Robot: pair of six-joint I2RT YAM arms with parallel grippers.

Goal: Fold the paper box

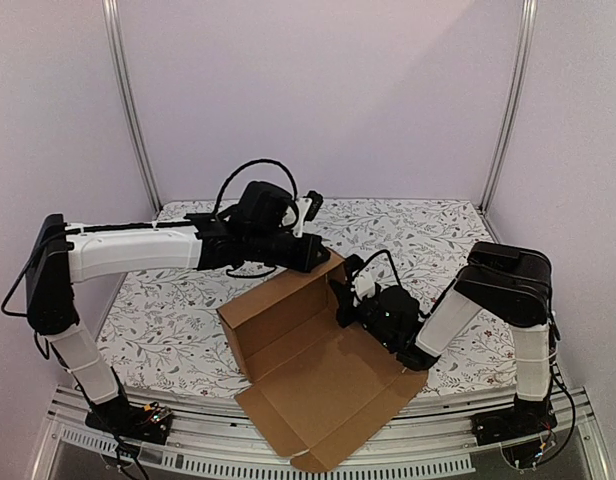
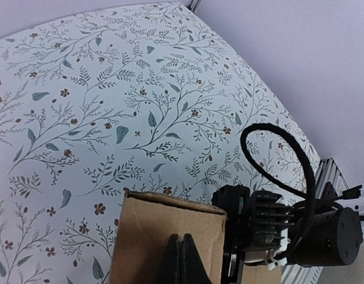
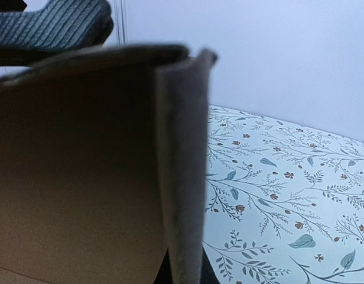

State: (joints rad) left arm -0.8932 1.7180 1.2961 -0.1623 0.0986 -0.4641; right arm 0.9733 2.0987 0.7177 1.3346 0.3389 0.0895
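Only the top view takes in the whole paper box. It sits in the middle of the floral table cloth, its rear and left walls standing, its big front panel lying flat and reaching past the table's near edge. That view also shows the left gripper and the right gripper close together at the box's rear right corner, which neither wrist camera makes plain.

The left wrist view adds what the top one hides. The left gripper's 2 fingers are pressed tight together with nothing between them, their tips against the top of a standing cardboard wall. Just right of that wall it catches the other gripper's black body, with a black cable looping above it.

The right wrist view is about half filled by blurred cardboard: a broad panel on the left, and a wall edge running straight down the middle to the bottom of the frame, where the jaws sit. The right gripper is clamped on that edge of the box, though its fingers hardly show.

The left arm rises from its base left of the box, bends at a high elbow and reaches level across to the box's rear wall. The right arm stands right of the box, folds sharply at its elbow and slopes down to the box's right wall
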